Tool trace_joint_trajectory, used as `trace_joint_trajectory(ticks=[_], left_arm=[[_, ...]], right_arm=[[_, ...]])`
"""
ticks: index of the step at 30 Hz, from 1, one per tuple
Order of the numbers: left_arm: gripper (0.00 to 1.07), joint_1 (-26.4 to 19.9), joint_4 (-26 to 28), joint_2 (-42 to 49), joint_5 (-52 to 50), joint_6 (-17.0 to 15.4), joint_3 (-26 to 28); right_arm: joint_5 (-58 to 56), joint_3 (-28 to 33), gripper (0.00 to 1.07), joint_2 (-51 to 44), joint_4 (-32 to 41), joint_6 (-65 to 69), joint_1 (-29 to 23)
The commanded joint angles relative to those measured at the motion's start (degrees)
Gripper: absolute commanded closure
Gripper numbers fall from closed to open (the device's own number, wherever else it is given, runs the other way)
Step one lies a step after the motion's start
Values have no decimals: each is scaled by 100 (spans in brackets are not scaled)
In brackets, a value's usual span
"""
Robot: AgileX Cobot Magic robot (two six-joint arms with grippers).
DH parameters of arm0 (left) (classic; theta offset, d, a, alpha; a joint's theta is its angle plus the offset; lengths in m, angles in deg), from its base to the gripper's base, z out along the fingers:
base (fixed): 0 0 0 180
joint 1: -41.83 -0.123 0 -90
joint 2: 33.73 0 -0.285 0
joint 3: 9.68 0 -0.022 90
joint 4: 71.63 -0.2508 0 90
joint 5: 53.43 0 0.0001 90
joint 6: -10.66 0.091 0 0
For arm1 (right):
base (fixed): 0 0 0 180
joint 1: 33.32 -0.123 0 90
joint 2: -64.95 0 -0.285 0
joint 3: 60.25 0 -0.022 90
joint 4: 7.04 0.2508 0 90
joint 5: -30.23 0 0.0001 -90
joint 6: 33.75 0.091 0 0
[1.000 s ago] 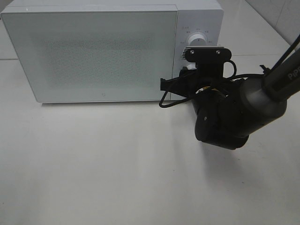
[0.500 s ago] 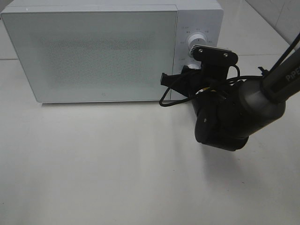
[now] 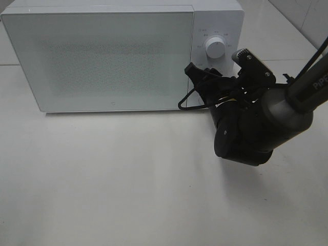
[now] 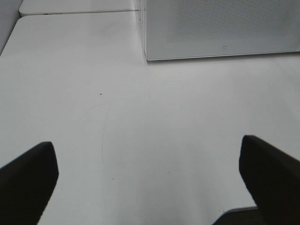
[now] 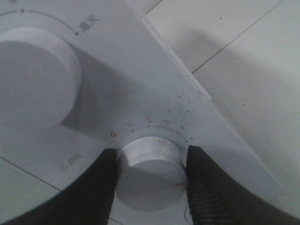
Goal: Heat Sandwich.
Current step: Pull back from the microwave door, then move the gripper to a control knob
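- right gripper (image 5: 151,157) closed partway on the microwave's (image 3: 102,56) lower knob (image 5: 151,177), a finger pressing each side
- left gripper (image 4: 149,178) wide open, empty, over the table (image 4: 140,117)
- sandwich: whereabouts cannot be told (microwave door shut)

Sandwich out of view.

1. A white, matte tabletop (image 3: 102,179) fills most of the exterior high view.
2. A thin seam (image 3: 7,64) runs side to side across it, showing at 9 o'clock and again at 2 o'clock.
3. At 1 o'clock, pale panels (image 3: 310,15) with thin dark joints lie beyond a diagonal edge; whether they are wall or floor cannot be told.
4. The light is soft and even, and a blurred grey shadow (image 3: 241,177) lies on the tabletop at 4 o'clock.
5. The left wrist view shows a faint curved scratch (image 4: 104,123) and a dark speck (image 4: 101,94) on the surface.
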Motion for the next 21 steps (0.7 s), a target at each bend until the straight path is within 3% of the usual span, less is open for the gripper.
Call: trace_joint_trajectory(ticks=[1, 21], left_arm=[[9, -17, 6, 132, -69, 0, -17], [9, -17, 6, 132, -69, 0, -17]], right_arm=[[561, -57, 106, -57, -258, 814, 0], [819, -57, 106, -57, -201, 4595, 0]])
